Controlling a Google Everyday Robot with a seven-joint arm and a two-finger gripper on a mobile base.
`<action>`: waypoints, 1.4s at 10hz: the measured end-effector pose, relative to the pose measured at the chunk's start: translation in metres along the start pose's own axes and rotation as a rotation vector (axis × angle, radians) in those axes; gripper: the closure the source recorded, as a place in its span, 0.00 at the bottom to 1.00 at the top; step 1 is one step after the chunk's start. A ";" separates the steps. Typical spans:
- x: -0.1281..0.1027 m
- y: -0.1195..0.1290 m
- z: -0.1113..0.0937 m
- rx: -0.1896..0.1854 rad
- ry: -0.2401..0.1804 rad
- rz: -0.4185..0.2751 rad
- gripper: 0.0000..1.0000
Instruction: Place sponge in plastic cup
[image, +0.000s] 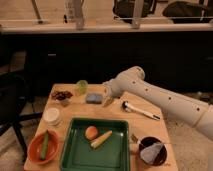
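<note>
Dim cabinetry and a railed counter stand behind a light wooden table (75, 111), seen from the single camera view. The small flat blue-grey sponge (93, 98) lies on the wood near the back edge. The translucent yellow-green plastic cup (82, 86) stands just behind it to the left, upright and apart from it. The white arm's gripper (108, 100) hangs just beside the sponge's right end with its fingers spread wide and nothing between them.

The main risk looks to be the crowding. A sideways approach could shove the sponge into the light cup and tip it, or knock the clear bowl of dark red bits (62, 95) nearby. The cup also seems narrower than the sponge, so a flat release could leave the pad perched on the rim or sliding off. A grip on only one corner might let the soft pad droop and catch the rim.
</note>
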 end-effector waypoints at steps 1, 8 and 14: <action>0.001 -0.005 0.010 0.000 0.005 -0.007 0.20; 0.000 -0.006 0.014 0.002 0.007 -0.010 0.20; -0.021 -0.024 0.059 0.038 0.046 -0.081 0.20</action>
